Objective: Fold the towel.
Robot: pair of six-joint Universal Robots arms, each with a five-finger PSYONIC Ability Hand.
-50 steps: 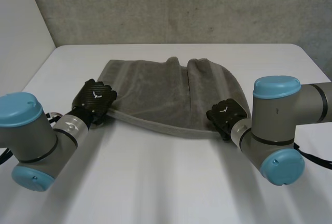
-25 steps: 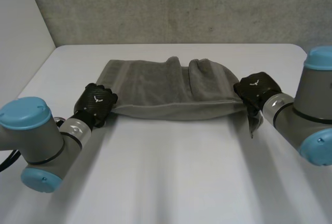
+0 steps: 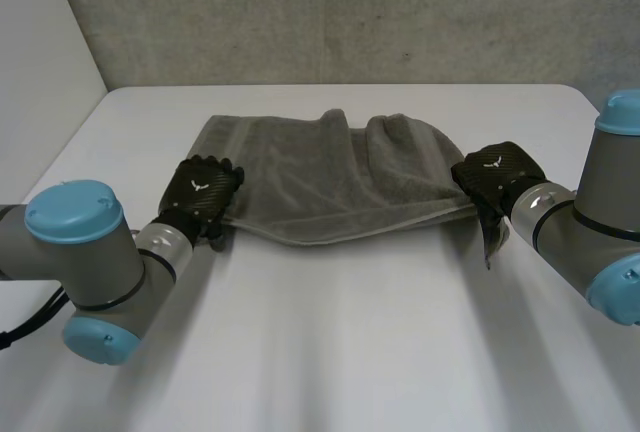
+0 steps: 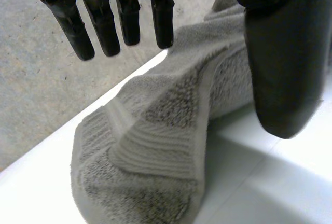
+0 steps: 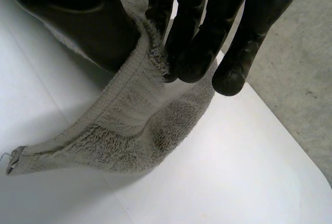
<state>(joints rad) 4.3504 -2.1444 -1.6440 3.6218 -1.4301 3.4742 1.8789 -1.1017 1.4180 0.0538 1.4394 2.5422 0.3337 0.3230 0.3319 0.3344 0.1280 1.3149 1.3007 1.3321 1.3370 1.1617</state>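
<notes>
1 towel (image 3: 320, 167) btw left hand (image 3: 203, 190), right hand (image 3: 495, 174).

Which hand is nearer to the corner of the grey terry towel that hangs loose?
The right hand: its fingers pinch the grey terry towel, and the loose corner dangles just beneath it. The left hand is at the towel's opposite near corner.

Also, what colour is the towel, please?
The towel is plain grey with a ribbed band, clearest in the left wrist view.
</notes>
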